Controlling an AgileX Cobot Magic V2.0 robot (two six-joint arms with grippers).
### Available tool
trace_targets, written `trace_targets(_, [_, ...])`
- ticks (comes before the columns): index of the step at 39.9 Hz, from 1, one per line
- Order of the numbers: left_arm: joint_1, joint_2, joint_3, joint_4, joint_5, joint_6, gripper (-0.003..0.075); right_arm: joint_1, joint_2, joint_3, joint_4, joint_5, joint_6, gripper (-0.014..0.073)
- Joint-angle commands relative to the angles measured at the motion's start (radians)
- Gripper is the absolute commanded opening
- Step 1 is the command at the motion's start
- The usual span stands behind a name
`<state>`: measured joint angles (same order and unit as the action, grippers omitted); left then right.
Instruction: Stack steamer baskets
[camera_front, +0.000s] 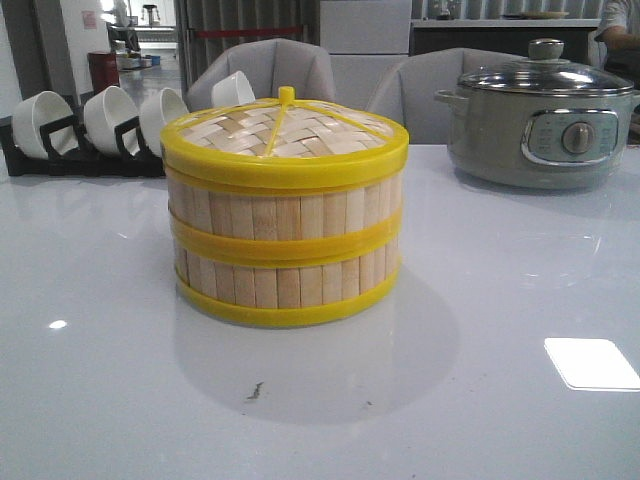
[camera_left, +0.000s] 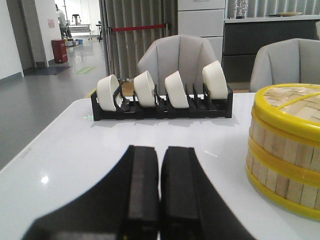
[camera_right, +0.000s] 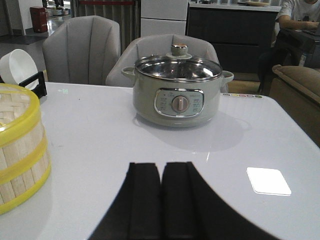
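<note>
Left gripper (camera_left: 159, 192): two matte black fingers (camera_left: 142, 190), flat-faced inward, outer edges flaring in a broad curve toward the base. Right gripper (camera_right: 161, 200): same matte black pair, smooth, no visible screws, cables or markings.

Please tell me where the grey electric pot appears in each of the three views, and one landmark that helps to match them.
Front view: electric pot at far right, behind the steamer stack.
Left wrist view: not in it.
Right wrist view: pot at centre, on the table.
Shared landmark: the steamer stack, in all three.
</note>
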<state>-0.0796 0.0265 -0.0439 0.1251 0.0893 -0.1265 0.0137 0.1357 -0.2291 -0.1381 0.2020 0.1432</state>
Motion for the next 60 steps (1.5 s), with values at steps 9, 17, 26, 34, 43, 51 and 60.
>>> trace_targets(9, [-0.007,-0.047,0.05,-0.033,-0.039,-0.002,0.0094,-0.005,0.01,-0.028,-0.016,-0.089,-0.009,0.0077])
trace_targets(17, [-0.007,-0.045,0.05,-0.032,-0.043,-0.002,0.0094,-0.005,0.01,-0.028,-0.016,-0.089,-0.009,0.0077])
trace_targets(26, [-0.005,-0.043,0.05,-0.032,-0.08,-0.002,0.0094,-0.005,0.01,-0.028,-0.016,-0.089,-0.009,0.0077])
trace_targets(34, [-0.005,-0.043,0.05,-0.028,-0.089,-0.002,0.0094,-0.005,0.01,-0.028,-0.016,-0.089,-0.009,0.0077])
trace_targets(43, [-0.005,-0.043,0.05,0.007,-0.089,-0.002,0.0094,-0.005,0.01,-0.028,-0.016,-0.089,-0.009,0.0077])
trace_targets(51, [-0.005,-0.043,0.05,0.007,-0.089,-0.002,0.0094,-0.005,0.01,-0.028,-0.016,-0.089,-0.009,0.0077])
trace_targets(60, [-0.005,-0.043,0.05,0.007,-0.089,-0.002,0.0094,-0.005,0.01,-0.028,-0.016,-0.089,-0.009,0.0077])
